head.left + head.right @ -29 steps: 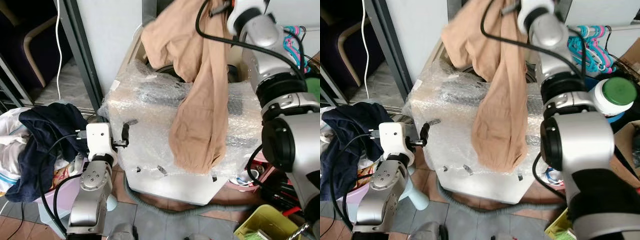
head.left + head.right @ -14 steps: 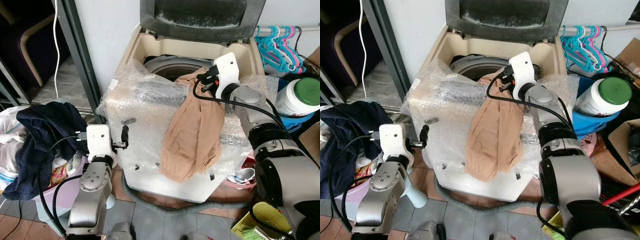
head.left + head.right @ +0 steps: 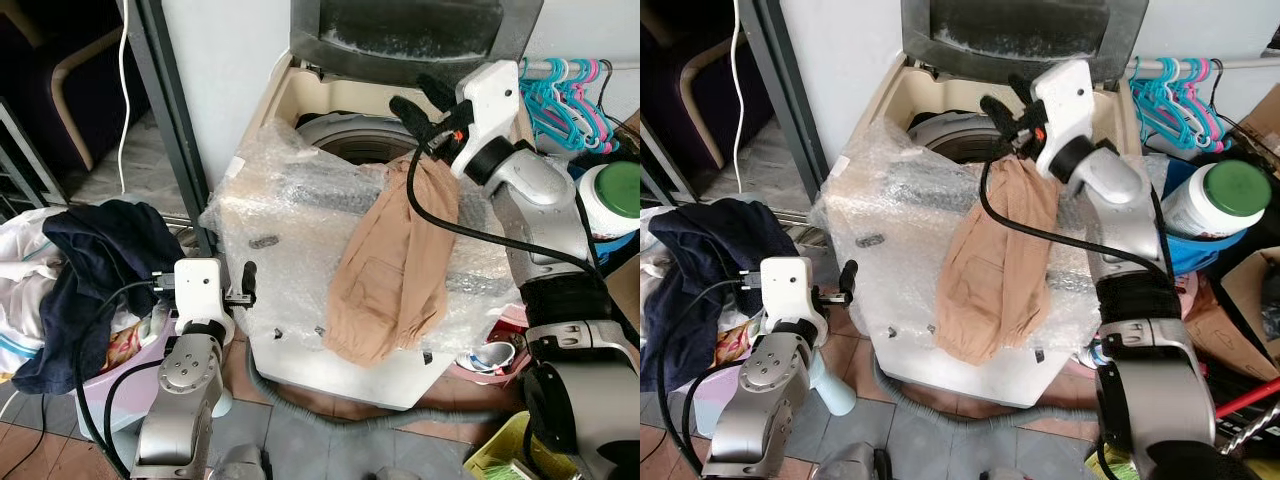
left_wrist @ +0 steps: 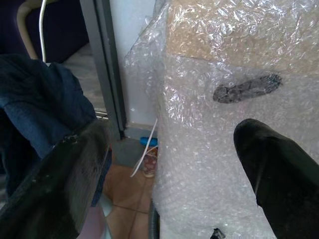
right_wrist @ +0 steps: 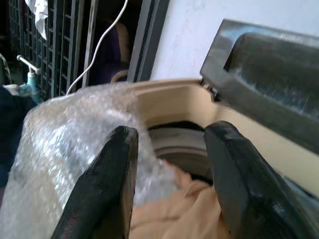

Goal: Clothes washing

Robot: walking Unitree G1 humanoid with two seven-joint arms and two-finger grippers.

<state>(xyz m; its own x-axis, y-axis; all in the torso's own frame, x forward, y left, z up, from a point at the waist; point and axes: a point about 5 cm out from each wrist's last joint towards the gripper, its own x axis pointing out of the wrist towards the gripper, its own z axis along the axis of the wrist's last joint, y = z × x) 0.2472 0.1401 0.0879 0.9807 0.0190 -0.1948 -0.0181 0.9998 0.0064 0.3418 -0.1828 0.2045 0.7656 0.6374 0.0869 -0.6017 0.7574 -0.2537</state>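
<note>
A tan garment [image 3: 395, 265] hangs over the front edge of the bubble-wrapped top-loading washing machine [image 3: 290, 220], its upper end reaching toward the drum opening [image 3: 360, 148]. The lid [image 3: 415, 35] stands up. My right gripper [image 3: 422, 103] hovers open just above the garment's top end, over the drum rim, holding nothing. In the right wrist view its fingers [image 5: 112, 179] are spread, with the tan garment [image 5: 189, 214] below. My left gripper [image 3: 245, 285] is low at the machine's left front, open and empty, beside a dark navy garment [image 3: 95, 255].
A pile of clothes fills a pink basket [image 3: 100, 385] on the left. A dark metal post [image 3: 175, 130] stands beside the machine. Coloured hangers [image 3: 560, 90], a white jar with a green lid [image 3: 615, 195] and a yellow bin [image 3: 510, 450] crowd the right. A grey hose [image 3: 330, 410] lies in front.
My right gripper brought the tan garment down from high up, laid it over the machine's front edge, let it go and rose open above the drum. The left arm stayed put.
</note>
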